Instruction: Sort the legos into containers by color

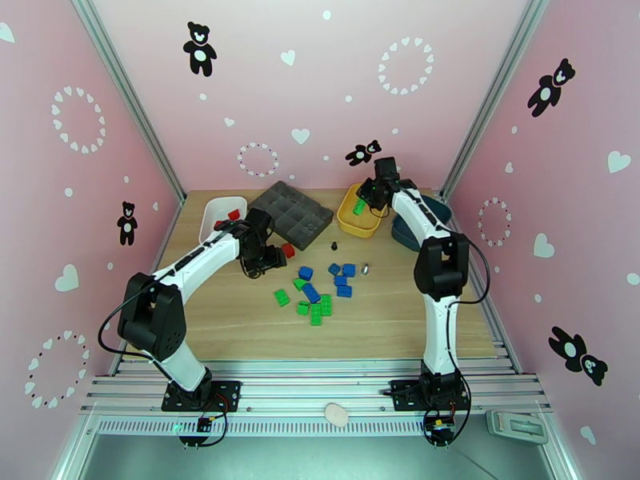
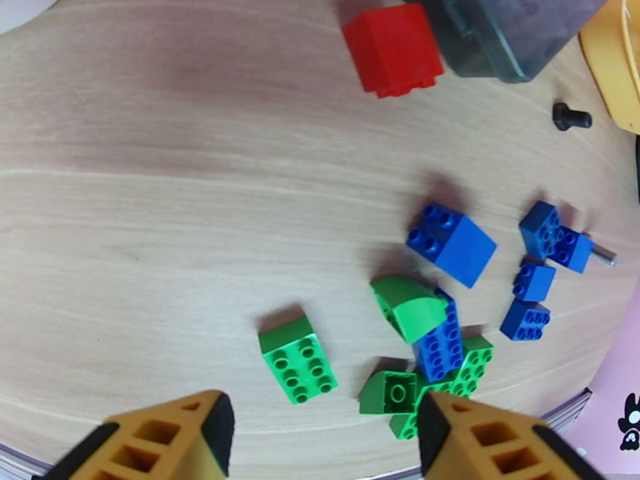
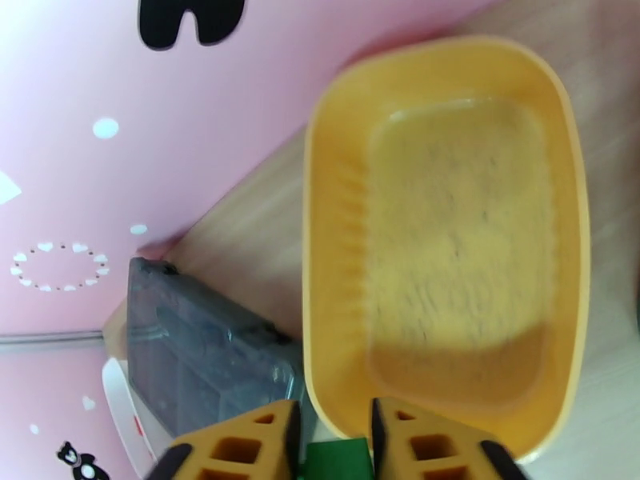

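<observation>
**Sorting by colour, read left to right.** The white bin (image 1: 210, 210) at the counter's far left holds red bricks (image 1: 234, 214). The left jaws hang released and empty, low over the counter (image 1: 240, 330). A loose red brick (image 2: 394, 48) lies just beside the dark grey tray (image 1: 292, 210), and a lone green brick (image 2: 298, 358) lies nearest those jaws. The mixed heap of green and blue legos (image 1: 320, 291) lies unsorted at mid-counter. The yellow bin (image 3: 448, 258) stands right of the tray; its floor appears bare, though the wrist view is blurred. The right jaws are clenched on a held green brick (image 3: 336, 462), poised over the bin's corner toward the tray rather than over its middle. Whether the grip is loosening cannot be told. The step in hand is judged to be the drop of green into yellow. To do it well, carry the brick inward past the rim, lower it toward the floor, and only then part the jaws, lest it strike the lip and bounce onto the counter. The teal bin (image 1: 402, 231), partly behind the right arm, presumably awaits blue.
</observation>
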